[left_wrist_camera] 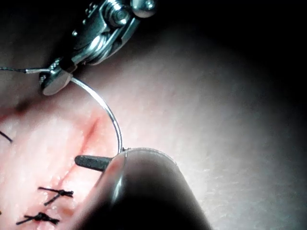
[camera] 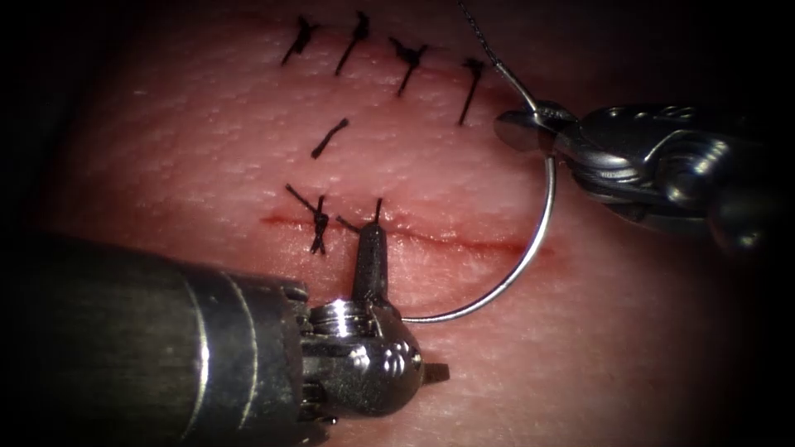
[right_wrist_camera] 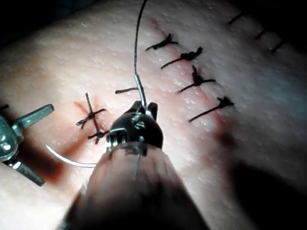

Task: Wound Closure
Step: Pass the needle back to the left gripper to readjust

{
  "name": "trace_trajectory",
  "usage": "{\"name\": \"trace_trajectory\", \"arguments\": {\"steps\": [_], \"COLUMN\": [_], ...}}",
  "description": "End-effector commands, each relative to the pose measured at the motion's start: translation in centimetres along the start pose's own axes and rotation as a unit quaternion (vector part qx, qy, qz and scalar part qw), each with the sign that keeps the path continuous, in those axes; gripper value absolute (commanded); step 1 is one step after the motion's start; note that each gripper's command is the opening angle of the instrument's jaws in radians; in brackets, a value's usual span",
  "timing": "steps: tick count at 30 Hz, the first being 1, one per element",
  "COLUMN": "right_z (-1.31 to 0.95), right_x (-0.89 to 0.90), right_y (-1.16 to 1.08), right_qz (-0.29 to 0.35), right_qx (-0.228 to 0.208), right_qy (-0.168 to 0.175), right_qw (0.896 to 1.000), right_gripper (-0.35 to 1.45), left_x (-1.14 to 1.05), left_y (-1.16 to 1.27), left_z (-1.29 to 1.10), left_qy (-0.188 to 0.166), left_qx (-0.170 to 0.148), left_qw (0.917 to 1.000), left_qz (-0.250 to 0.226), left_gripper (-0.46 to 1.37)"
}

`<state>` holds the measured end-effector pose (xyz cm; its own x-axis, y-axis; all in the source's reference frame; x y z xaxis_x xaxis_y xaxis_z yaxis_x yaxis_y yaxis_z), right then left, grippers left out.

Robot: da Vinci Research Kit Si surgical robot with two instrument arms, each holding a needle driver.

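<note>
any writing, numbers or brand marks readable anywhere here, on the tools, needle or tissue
None: no text, number or sign can be read.
Left tool: bare metal, no marking; it holds nothing.
Right tool: bare metal, no marking; jaws shut on the needle near its thread end.
Tissue: dark stitches, no lettering; the needle arcs over the cut, not in the tissue.

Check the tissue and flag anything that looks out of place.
A loose cut end of thread lies alone on the tissue, between the upper stitch row and the open cut. The right pincer holds the needle near its thread end, clear of the tissue.
</note>
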<state>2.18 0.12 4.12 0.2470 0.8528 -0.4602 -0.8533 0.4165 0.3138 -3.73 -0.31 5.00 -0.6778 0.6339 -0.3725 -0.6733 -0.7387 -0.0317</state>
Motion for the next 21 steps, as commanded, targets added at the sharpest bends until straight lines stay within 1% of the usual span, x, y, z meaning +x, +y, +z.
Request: {"name": "trace_trajectory", "arguments": {"steps": [1, 3, 5, 6, 7, 8, 11, 12, 15, 16, 18, 19, 20, 21], "right_z": [0.01, 0.00, 0.00, -0.01, -0.01, -0.01, -0.02, -0.02, -0.02, -0.02, -0.01, 0.01, 0.01, 0.02], "right_x": [-0.02, -0.02, -0.02, -0.02, -0.02, -0.03, -0.03, -0.03, -0.04, -0.04, -0.06, -0.08, -0.08, -0.09], "right_y": [0.00, 0.04, 0.06, 0.08, 0.09, 0.09, 0.14, 0.15, 0.19, 0.21, 0.23, 0.24, 0.24, 0.25], "right_qz": [0.000, -0.003, -0.003, -0.003, -0.003, -0.003, -0.010, -0.012, -0.026, -0.031, -0.041, -0.050, -0.052, -0.059], "right_qx": [0.003, 0.015, 0.019, 0.021, 0.025, 0.027, 0.054, 0.068, 0.112, 0.128, 0.163, 0.202, 0.208, 0.227], "right_qy": [0.003, 0.016, 0.024, 0.025, 0.028, 0.030, 0.048, 0.054, 0.079, 0.088, 0.100, 0.110, 0.113, 0.121], "right_qw": [1.000, 1.000, 1.000, 0.999, 0.999, 0.999, 0.997, 0.996, 0.990, 0.987, 0.981, 0.972, 0.970, 0.964], "right_gripper": [-0.35, -0.35, -0.35, -0.35, -0.35, -0.35, -0.35, -0.35, -0.35, -0.35, -0.35, -0.35, -0.35, -0.35], "left_x": [-0.02, -0.01, 0.01, 0.02, 0.05, 0.06, 0.13, 0.15, 0.20, 0.21, 0.21, 0.21, 0.20, 0.20], "left_y": [-0.01, -0.11, -0.22, -0.25, -0.32, -0.33, -0.51, -0.56, -0.72, -0.76, -0.86, -0.91, -0.92, -0.95], "left_z": [0.00, -0.08, -0.17, -0.19, -0.25, -0.26, -0.41, -0.45, -0.56, -0.58, -0.62, -0.62, -0.62, -0.62], "left_qy": [0.004, 0.032, 0.052, 0.056, 0.067, 0.070, 0.102, 0.111, 0.136, 0.141, 0.152, 0.162, 0.162, 0.168], "left_qx": [-0.011, -0.053, -0.094, -0.103, -0.126, -0.131, -0.195, -0.210, -0.261, -0.277, -0.312, -0.334, -0.338, -0.348], "left_qw": [0.9999, 0.9972, 0.9919, 0.9904, 0.9858, 0.9849, 0.9680, 0.9625, 0.9426, 0.9360, 0.9198, 0.9091, 0.9070, 0.9011], "left_qz": [-0.006, -0.041, -0.068, -0.073, -0.088, -0.089, -0.122, -0.131, -0.158, -0.165, -0.183, -0.188, -0.192, -0.198], "left_gripper": [1.13, 1.10, 1.07, 1.07, 1.07, 1.07, 1.03, 1.02, 1.00, 0.99, 0.92, 0.88, 0.88, 0.87]}}
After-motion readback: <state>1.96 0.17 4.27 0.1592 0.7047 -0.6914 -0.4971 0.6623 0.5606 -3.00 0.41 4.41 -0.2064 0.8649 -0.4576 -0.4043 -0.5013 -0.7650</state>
